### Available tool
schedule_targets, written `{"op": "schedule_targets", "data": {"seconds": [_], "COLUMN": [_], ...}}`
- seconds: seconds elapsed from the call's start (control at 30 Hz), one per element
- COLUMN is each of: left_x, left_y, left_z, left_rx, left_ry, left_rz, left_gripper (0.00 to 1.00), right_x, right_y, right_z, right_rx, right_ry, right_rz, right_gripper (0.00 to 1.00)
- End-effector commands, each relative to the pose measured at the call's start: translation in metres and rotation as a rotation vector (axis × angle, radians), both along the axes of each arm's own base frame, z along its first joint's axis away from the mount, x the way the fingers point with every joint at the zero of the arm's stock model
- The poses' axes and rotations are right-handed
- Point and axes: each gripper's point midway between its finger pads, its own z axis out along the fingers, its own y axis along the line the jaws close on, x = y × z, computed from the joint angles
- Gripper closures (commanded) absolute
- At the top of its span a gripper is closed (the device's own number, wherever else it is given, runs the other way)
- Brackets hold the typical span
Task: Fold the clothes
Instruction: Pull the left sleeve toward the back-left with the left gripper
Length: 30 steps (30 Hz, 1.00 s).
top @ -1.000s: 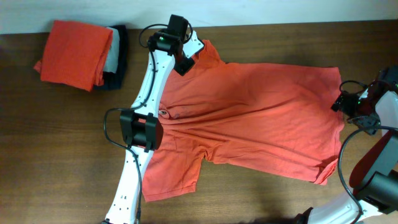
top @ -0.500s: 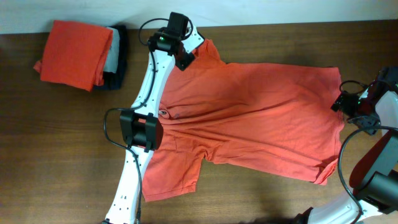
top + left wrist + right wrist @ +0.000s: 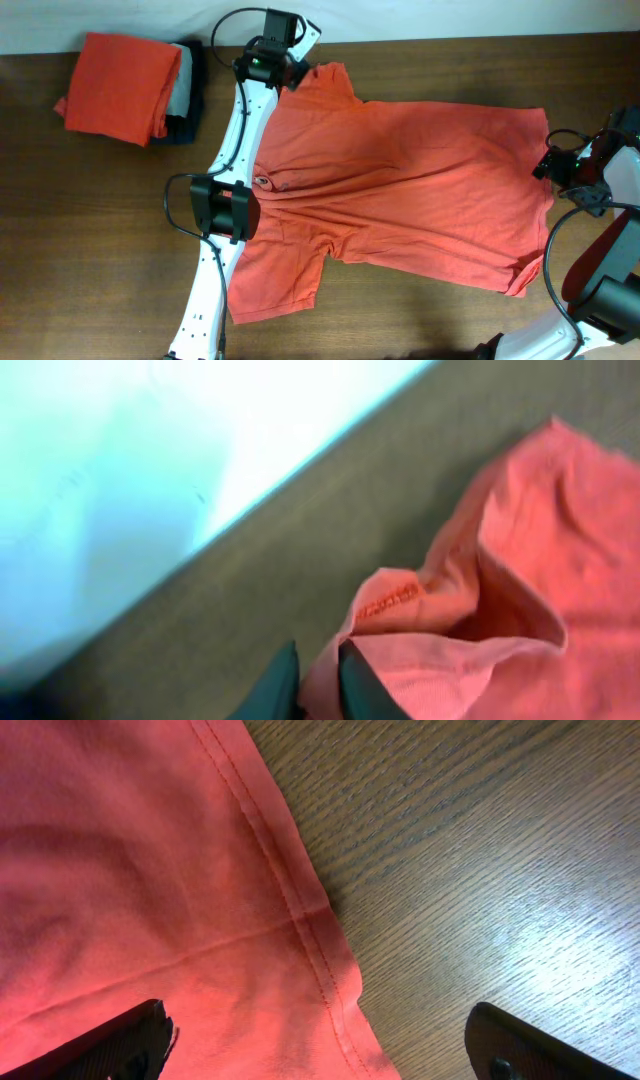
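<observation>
Just right of the pile of folded garments (image 3: 125, 90) (an orange piece on top, grey and navy ones beneath), a coral-red T-shirt (image 3: 420, 190) lies spread on the wooden surface (image 3: 90, 240). Its long axis runs across the surface, leading away from the pile. The neck end points toward the pile and the hem (image 3: 545, 200) lies at the end farthest from it. The plain face is up, with a small neck mark (image 3: 263, 182) showing beside the left arm (image 3: 225, 205), which crosses that end of the shirt. One sleeve (image 3: 335, 85) reaches toward the far edge of the surface; the other (image 3: 280, 290) lies on the near side.

The left pincer (image 3: 287, 76) sits at the far sleeve, on the side nearest the pile. Its jaws are drawn narrow, and a fold of the sleeve's stitched edge is pinched between the fingers (image 3: 285, 685).

The right pincer (image 3: 553, 165) is at the hem end, well apart from the pile. Its jaws stand wide, with one finger (image 3: 120, 1045) over the cloth and the other (image 3: 520, 1055) over wood, and it holds nothing. Whether it touches the hem cannot be told.

The left pincer is close to the far edge of the surface, where a pale wall (image 3: 100, 480) begins. Bare wood shows on the near side of the pile and in a narrow strip beyond the hem.
</observation>
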Motion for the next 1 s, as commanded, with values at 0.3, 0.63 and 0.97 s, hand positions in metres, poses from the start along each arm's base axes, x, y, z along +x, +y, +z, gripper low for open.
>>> {"op": "schedule_targets", "data": {"seconds": [0.3,0.63,0.97], "left_x": [0.026,0.057,0.026], "left_y": [0.008,0.012,0.012], "left_z": [-0.042,-0.004,0.069], "left_rx": [-0.16,-0.383,-0.391], "left_ry": [-0.043,-0.19,-0.113], "left_rz": [0.158,0.215,0.185], "left_gripper": [0.83,0.51,0.55], "right_x": [0.003,0.003,0.003], "right_y": [-0.004,-0.004,-0.004], "right_z": [0.004,0.004,0.004], "right_rx": [-0.015,-0.015,-0.015], "right_ry": [-0.009,-0.009,-0.009], "right_rz": [-0.007,-0.007,-0.007], "right_gripper": [0.01,0.01,0.01]}}
